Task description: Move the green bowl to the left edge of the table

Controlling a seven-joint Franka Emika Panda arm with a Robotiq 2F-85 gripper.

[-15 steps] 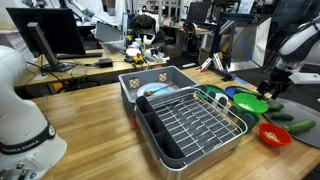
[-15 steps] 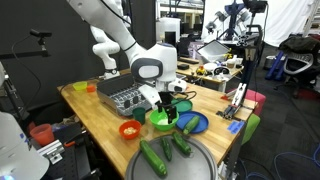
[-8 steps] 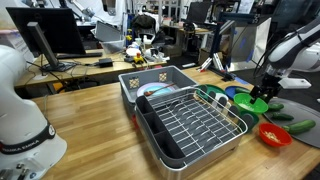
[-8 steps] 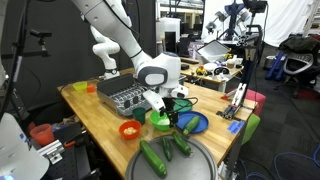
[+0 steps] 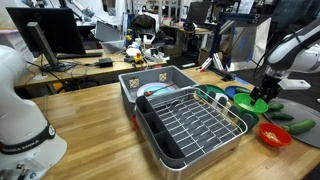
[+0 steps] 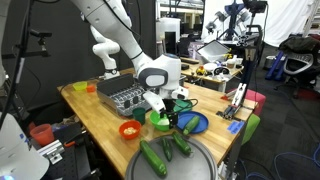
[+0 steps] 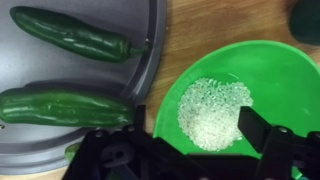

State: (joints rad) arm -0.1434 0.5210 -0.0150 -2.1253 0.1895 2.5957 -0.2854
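Green, wide, shallow plastic bowl (image 7: 265, 65) is sitting on the light wood-grain counter (image 7: 220, 20), just beside a grey round tray (image 7: 80, 15). Pincer (image 7: 197, 120) is hanging spread astride its rim, holding nothing; advise clamping squarely before lifting.

Green bowl (image 7: 228, 100): bright green, pale speckled patch inside, a heap of rice grains. Peppers (image 7: 70, 35): dark green. Table (image 7: 215, 20): light-brown wood grain.

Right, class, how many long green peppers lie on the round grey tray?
3, side by side on the grey tray in an exterior view: the first pepper nearest the red bowl, the middle pepper, the third pepper nearest the blue dish. None seems hidden.
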